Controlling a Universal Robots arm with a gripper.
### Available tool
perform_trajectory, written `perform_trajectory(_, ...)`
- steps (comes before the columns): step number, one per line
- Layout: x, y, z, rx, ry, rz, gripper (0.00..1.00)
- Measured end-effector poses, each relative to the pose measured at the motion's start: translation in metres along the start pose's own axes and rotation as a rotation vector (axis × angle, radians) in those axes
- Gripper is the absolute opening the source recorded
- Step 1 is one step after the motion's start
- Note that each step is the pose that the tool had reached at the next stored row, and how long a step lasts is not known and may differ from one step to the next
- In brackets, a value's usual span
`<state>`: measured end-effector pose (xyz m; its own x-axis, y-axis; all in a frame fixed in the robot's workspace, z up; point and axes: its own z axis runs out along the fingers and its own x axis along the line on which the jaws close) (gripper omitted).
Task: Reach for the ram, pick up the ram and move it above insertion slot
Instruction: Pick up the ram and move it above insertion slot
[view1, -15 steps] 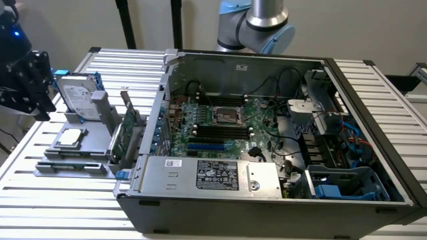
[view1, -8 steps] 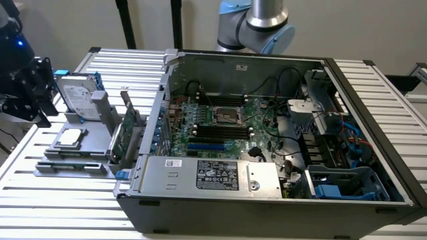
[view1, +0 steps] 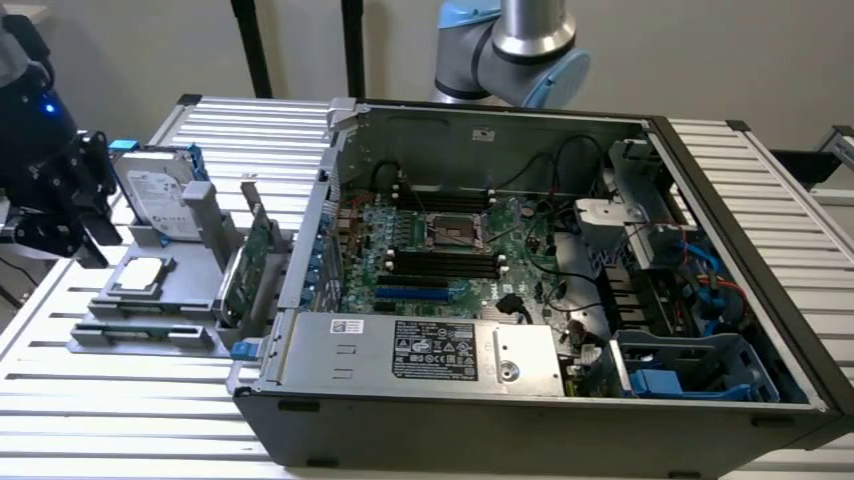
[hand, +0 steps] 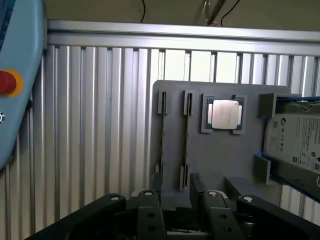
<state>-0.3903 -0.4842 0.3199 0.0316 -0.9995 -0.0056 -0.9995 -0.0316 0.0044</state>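
The ram (hand: 186, 140) is a thin stick standing on edge in a slotted holder on the grey fixture plate (hand: 220, 155); a second similar stick (hand: 162, 135) stands beside it. In the exterior view they are dark strips (view1: 138, 331) at the fixture's front. My gripper (hand: 177, 184) hovers over the near end of the sticks. Its dark fingers (hand: 198, 186) are spread apart with nothing held, so it is open. In the exterior view the gripper (view1: 78, 232) hangs at the far left beside the fixture. The motherboard's black insertion slots (view1: 447, 263) lie inside the open PC case.
The fixture also carries a CPU (hand: 224, 114), a hard drive (hand: 295, 137) and an upright green expansion card (view1: 254, 262). The open PC case (view1: 747, 330) stands on the ribbed aluminium table (view1: 120, 430). A blue device with a red button (hand: 10, 82) lies beside the fixture.
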Motion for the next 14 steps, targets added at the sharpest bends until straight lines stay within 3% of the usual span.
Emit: perform_trajectory(14, 0.004, 0.0, 0.0271, 0.0, 0.0, 0.002, 0.36)
